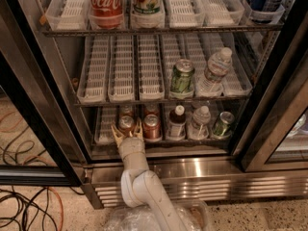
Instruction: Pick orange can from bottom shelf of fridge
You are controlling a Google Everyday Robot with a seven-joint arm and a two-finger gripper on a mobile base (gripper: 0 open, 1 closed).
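The fridge [192, 170] stands open before me, with a stainless base grille. On its bottom shelf [106, 125], the orange can [126, 123] stands at the front of the second lane from the left, with a redder can [151, 126] just to its right. My gripper [127, 131] reaches in from below on the white arm. It is open, with one tan finger on each side of the orange can's lower part. Whether the fingers touch the can cannot be told. More cans stand behind both front cans.
The bottom shelf also holds a brown bottle [177, 121], a water bottle [198, 124] and a green can [223, 124]. The middle rack has a green can [182, 76] and a water bottle [214, 71]. Black door frames flank the opening. Cables [24, 206] lie on the floor at the left.
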